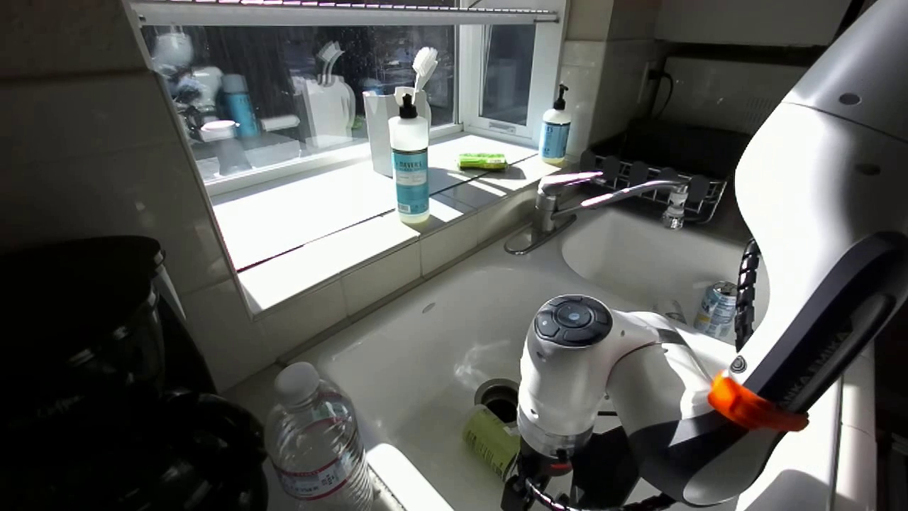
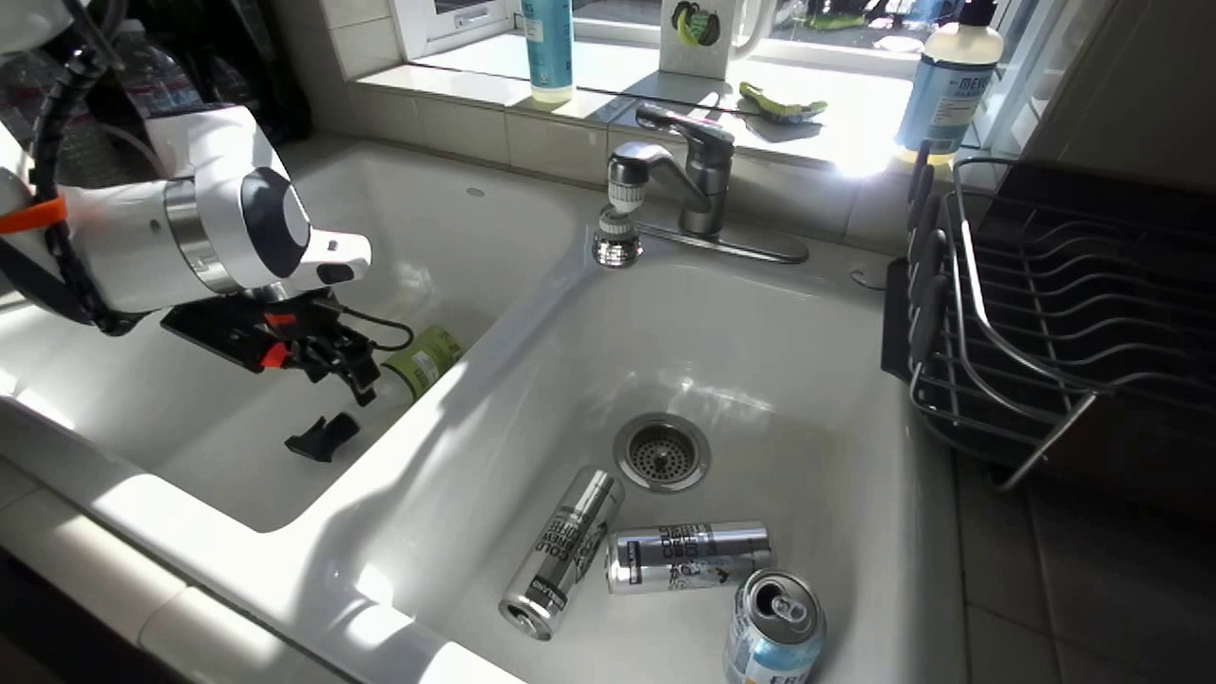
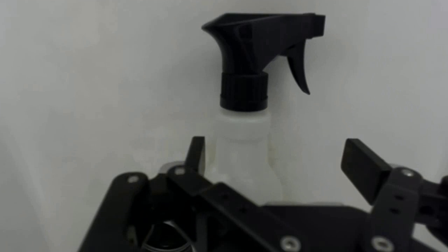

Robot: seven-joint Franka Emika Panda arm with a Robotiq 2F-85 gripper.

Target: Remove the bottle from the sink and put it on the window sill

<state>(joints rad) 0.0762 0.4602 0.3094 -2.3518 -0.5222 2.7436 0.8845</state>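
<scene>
The worktop point(image 2: 71, 556) holds the sink point(image 1: 411, 348); the window sill point(image 1: 305, 206) runs above the back edge. In the sink the bottle point(image 2: 423, 363) lies on its side, trigger head point(image 3: 243, 45) towards the front edge. My gripper point(image 3: 275, 152) is over it, fingers point(image 3: 196, 154) spread, the bottle's neck point(image 3: 243, 131) showing between them, nearer one finger, nothing held. I judge I'm lining up the grasp: next I should centre, then close firmly before lifting.

Ok so the arm point(image 1: 816, 177) slants down the right side in an exterior view, bent sharply near the bottom. The wrist point(image 2: 223, 180) sits upper left in an exterior view. Wrist view: gripper point(image 3: 274, 154) along the bottom, fingers point(image 3: 365, 169) spread nice and wide.
</scene>
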